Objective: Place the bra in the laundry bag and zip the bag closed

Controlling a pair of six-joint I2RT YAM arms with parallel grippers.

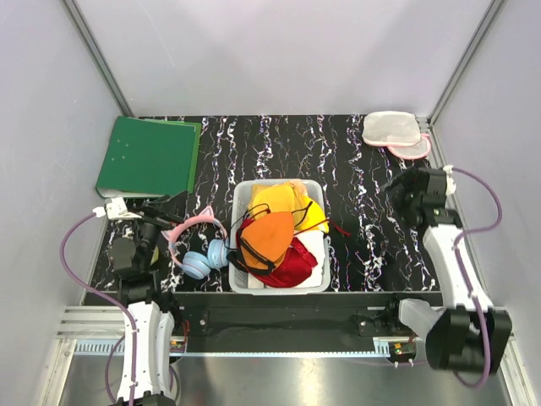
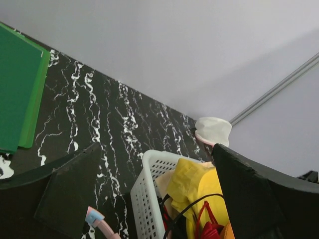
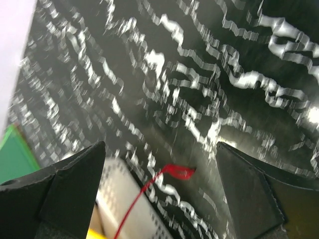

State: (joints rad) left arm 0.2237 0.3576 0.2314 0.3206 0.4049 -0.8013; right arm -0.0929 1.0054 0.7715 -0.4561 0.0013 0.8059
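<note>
At the near edge of the black marbled table point(image 1: 372, 169), the left arm is nearly still and the right arm is moving, both with nothing in their grasp. The left gripper point(image 2: 157, 149), at the near left, has its jaws spread wide and empty as it faces the basket and the far wall. The right gripper point(image 3: 160, 149) moves above the right side of the table, its jaws likewise spread wide and holding nothing. A loose red strap point(image 3: 177, 172) lies on the tabletop below it. Between the arms sits a white plastic basket point(image 1: 279, 183) heaped with garments. An orange bra point(image 1: 269, 237) and a red piece point(image 1: 296, 266) fill its near half. The bra point(image 1: 272, 200), plain bright yellow, lies in the far half, untouched. Pink-and-blue headphones point(image 1: 199, 249) rest just left of the basket. Farther back, a green binder point(image 1: 148, 156) lies flat in the far left corner. The laundry bag point(image 1: 391, 128), white mesh with a pink rim, lies in the far right corner, well apart from the basket.
</note>
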